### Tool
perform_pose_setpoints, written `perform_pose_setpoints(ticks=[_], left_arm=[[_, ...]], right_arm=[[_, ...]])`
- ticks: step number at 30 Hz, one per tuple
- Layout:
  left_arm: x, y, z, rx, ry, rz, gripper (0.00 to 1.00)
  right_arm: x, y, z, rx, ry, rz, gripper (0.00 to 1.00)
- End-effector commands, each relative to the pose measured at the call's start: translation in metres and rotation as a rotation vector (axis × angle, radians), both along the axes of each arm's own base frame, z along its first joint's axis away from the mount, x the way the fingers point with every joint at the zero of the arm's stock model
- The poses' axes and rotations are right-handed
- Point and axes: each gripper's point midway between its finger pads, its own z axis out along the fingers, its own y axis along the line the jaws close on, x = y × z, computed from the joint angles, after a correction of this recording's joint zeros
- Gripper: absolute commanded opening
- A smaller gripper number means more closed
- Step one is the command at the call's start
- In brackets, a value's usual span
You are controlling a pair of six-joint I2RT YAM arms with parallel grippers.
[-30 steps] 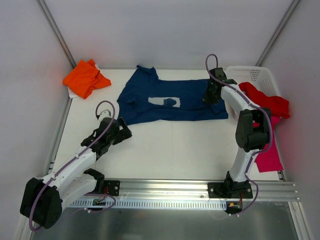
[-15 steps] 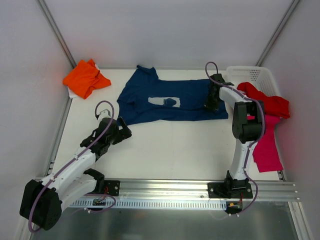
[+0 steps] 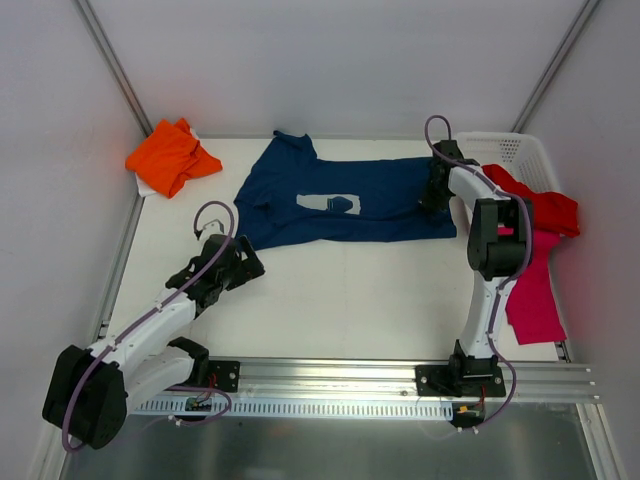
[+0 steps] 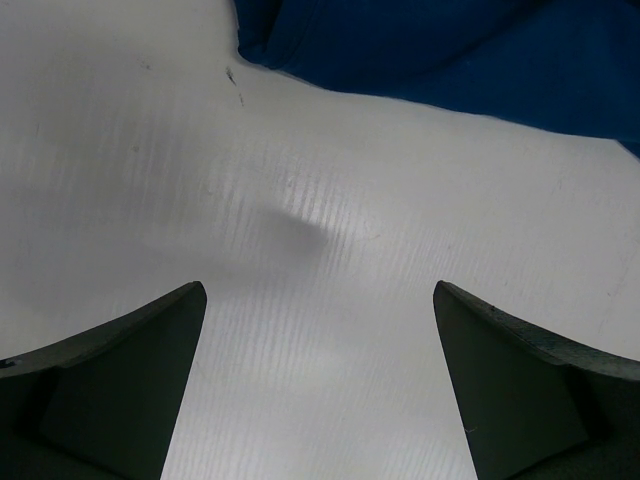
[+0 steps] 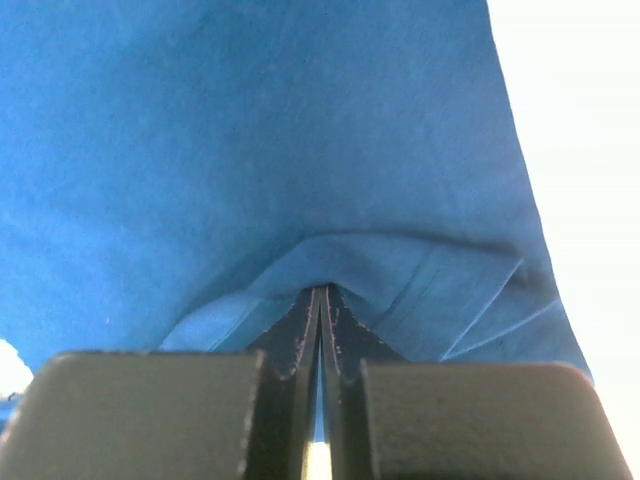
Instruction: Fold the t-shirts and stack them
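The navy blue t-shirt (image 3: pixel 340 202) with a pale print lies spread across the back of the table. My right gripper (image 3: pixel 437 193) is shut on its right hem; in the right wrist view the jaws (image 5: pixel 322 300) pinch a raised fold of blue cloth (image 5: pixel 300 150). My left gripper (image 3: pixel 248 262) is open and empty just in front of the shirt's left lower corner; the left wrist view shows bare table between its fingers (image 4: pixel 120 370) and blue cloth (image 4: pixel 450 50) ahead. An orange t-shirt (image 3: pixel 170 155) lies bunched at the back left. A red t-shirt (image 3: pixel 545 205) and a magenta-pink t-shirt (image 3: pixel 535 295) hang at the right.
A white mesh basket (image 3: pixel 510 150) stands at the back right, with the red shirt draped over it. A white cloth (image 3: pixel 148 187) peeks from under the orange shirt. Metal rails run along the table's left and front edges.
My right gripper has moved right and a little back along the navy shirt's hem, and the right arm's elbow has swung. The left arm has barely moved.
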Motion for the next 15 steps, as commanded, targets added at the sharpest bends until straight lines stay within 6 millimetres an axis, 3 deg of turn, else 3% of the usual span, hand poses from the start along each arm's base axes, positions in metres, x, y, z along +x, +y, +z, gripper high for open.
perform_pose_setpoints(ticks=[1,8,9,12,13,15], left_arm=[[0.01,-0.002,0.008,0.006,-0.039,0.009,0.99],[0.011,0.0,0.003,0.026,-0.026,0.01,0.99],[0.011,0.0,0.003,0.029,-0.025,0.01,0.99],[0.012,0.001,0.002,0.035,-0.022,0.011,0.99],[0.011,0.001,0.001,0.038,-0.02,0.011,0.99],[0.011,0.002,0.0,0.041,-0.017,0.009,0.99]], right_arm=[[0.015,-0.004,0.005,0.012,-0.024,-0.009,0.01],[0.041,-0.014,0.0,0.035,-0.033,-0.041,0.01],[0.052,-0.015,0.008,0.033,-0.061,-0.044,0.01],[0.065,-0.022,0.006,0.038,-0.058,-0.063,0.01],[0.076,-0.022,0.019,0.041,-0.09,-0.067,0.01],[0.087,-0.027,0.02,0.041,-0.1,-0.076,0.08]])
